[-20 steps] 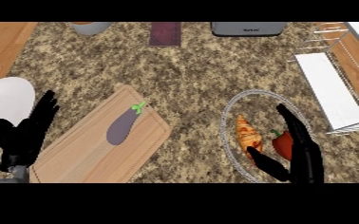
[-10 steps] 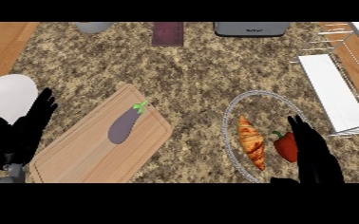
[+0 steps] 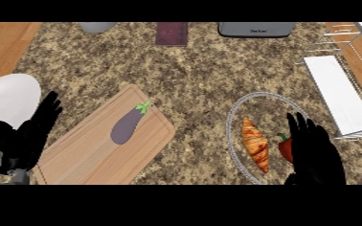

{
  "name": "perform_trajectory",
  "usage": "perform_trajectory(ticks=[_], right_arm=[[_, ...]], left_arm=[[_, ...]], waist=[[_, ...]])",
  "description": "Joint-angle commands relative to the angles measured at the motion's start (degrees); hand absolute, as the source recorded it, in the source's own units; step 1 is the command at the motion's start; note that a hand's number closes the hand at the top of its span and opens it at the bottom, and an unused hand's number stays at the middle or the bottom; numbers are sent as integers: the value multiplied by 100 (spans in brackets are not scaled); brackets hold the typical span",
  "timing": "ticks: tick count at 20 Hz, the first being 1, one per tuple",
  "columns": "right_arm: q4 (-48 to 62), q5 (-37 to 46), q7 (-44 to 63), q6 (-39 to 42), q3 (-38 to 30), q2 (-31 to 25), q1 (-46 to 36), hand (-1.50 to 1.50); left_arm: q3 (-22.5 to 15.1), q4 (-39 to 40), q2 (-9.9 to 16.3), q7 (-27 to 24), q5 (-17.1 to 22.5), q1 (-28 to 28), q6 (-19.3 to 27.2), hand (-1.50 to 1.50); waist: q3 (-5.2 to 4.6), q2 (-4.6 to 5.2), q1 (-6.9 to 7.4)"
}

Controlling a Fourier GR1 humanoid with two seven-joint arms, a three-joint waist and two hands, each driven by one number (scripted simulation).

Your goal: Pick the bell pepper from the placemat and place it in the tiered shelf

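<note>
- While the task speaks of a placemat, the red bell pepper (image 3: 285, 148) lies inside a round wire-rimmed mat (image 3: 236, 109) on the speckled bench (image 3: 198, 72), just beside a croissant (image 3: 255, 143) on the same mat.
- Most of the pepper is hidden: the right hand (image 3: 314, 154) sits over its right side, fingers (image 3: 298, 125) straight and spread apart, pointing up the view. I see no curl round the pepper, so I judge it not yet grasped; whether the palm touches it cannot be told.
- Resting at the view's left edge, the left hand (image 3: 32, 136) has its fingers straight and apart, holding nothing, next to a white plate (image 3: 17, 96).
- At the right edge stands the tiered shelf (image 3: 339, 84), a wire frame with a white tray, near the mat but apart from it. Nothing lies on the part that shows.
- As for progress, I judge the task to be at its very start: the hand is at the pepper, but grasp, lift, carry and release are all left.
- The next move, I think, calls for the fingers closing round the pepper without catching the croissant, then a short carry rightward and up the view over the shelf's wire edge.
- Elsewhere, an eggplant (image 3: 129, 124) lies on a wooden cutting board (image 3: 84, 158), well apart from all this.
</note>
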Motion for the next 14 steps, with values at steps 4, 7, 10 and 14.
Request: perform_trajectory(ticks=[4, 7, 10, 14], right_arm=[[1117, 210, -192, 318, -189, 387, -635, -150], [490, 135, -356, 810, -564, 250, -421, -150], [1056, 409, -563, 250, -651, 305, -402, -150], [1437, 634, -783, 88, -717, 473, -352, -150]], left_arm=[[162, 404, -133, -141, -223, -259, -151, 0], [333, 212, -213, -154, -310, 21, -305, 0], [604, 264, -57, -116, -92, 34, -615, 0], [432, -463, -385, 398, -430, 87, -204, 0]], waist=[[10, 9, -28], [9, -3, -42], [10, -1, -37], [12, -4, -31]])
